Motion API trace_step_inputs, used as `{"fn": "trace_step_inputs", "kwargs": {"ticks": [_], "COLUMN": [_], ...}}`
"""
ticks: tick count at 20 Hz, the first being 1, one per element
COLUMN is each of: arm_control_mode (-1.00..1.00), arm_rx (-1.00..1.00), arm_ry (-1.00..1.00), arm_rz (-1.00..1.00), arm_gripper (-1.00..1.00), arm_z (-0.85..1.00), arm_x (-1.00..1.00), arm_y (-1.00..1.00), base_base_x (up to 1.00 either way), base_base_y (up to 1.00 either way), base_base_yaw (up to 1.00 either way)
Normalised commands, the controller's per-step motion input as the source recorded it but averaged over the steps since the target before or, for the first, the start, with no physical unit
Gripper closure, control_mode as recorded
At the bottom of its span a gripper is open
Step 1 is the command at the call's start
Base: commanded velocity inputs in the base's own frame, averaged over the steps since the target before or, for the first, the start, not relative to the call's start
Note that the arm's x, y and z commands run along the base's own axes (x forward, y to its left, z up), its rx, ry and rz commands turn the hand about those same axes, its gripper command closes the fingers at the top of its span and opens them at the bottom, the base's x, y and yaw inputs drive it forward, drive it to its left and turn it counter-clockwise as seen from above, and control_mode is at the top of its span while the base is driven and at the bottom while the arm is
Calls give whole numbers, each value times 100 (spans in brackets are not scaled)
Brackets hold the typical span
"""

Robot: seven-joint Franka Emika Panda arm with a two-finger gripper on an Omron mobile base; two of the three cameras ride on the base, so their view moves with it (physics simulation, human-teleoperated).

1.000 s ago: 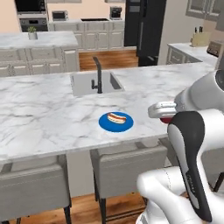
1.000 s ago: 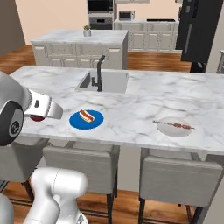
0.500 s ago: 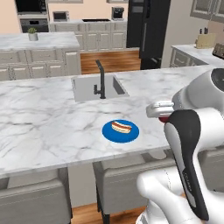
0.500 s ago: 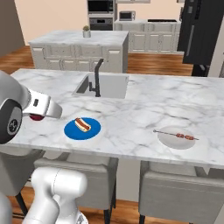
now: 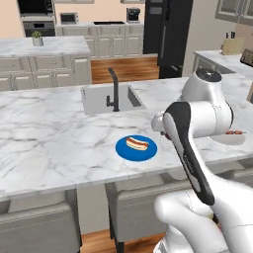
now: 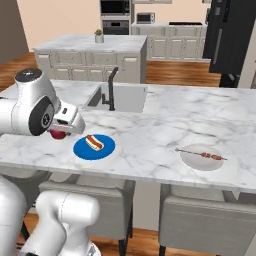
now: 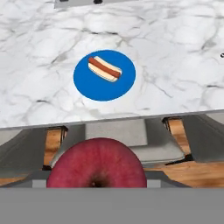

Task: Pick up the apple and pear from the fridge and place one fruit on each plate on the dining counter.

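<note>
1. Since the earlier frames the whole scene has slid in both base views, so the base has driven along the dining counter (image 5: 54, 143); the blue plate (image 5: 136, 147) now sits a little lower in the left base view, while the hand has moved toward the plate.
2. Hidden or unclear: the gripper (image 6: 61, 131) is partly covered by the arm's own white links in the left base view. In the hand view the apple (image 7: 96, 164) is cut off at the bottom by the gripper's grey band. In the left base view the arm covers a small part of the pale plate (image 5: 231, 138).
3. The gripper is clamped on the apple: a red patch of it (image 6: 59, 134) shows under the hand in the right base view, at the near edge of the counter, just left of the blue plate.
4. The arm is bent sharply, its elbow raised above the counter and the hand low, looking across the counter edge toward the blue plate (image 7: 104, 75).
5. A hot dog (image 6: 94, 142) lies on the blue plate. Behind it are the inset sink (image 6: 120, 97) and the black faucet (image 6: 111, 88).
6. Further right, the pale plate (image 6: 200, 161) bears a skewer (image 6: 204, 155), well apart from the blue plate.
7. Grey stools (image 6: 205, 220) stand under the counter's near edge; the black fridge (image 6: 231, 35) stands at the far right.
</note>
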Motion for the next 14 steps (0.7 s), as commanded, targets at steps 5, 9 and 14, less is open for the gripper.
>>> {"fn": "trace_step_inputs", "kwargs": {"ticks": [5, 9, 14], "arm_control_mode": [-100, -100, -100], "arm_rx": [-11, -2, 5], "arm_ry": [17, -1, -14], "arm_rz": [0, -3, 2], "arm_gripper": [100, 100, 100], "arm_z": [-100, -100, -56], "arm_x": [99, 100, 35], "arm_y": [46, 16, -2], "base_base_x": [0, 0, 0], "base_base_y": [0, 0, 0], "base_base_yaw": [0, 0, 0]}}
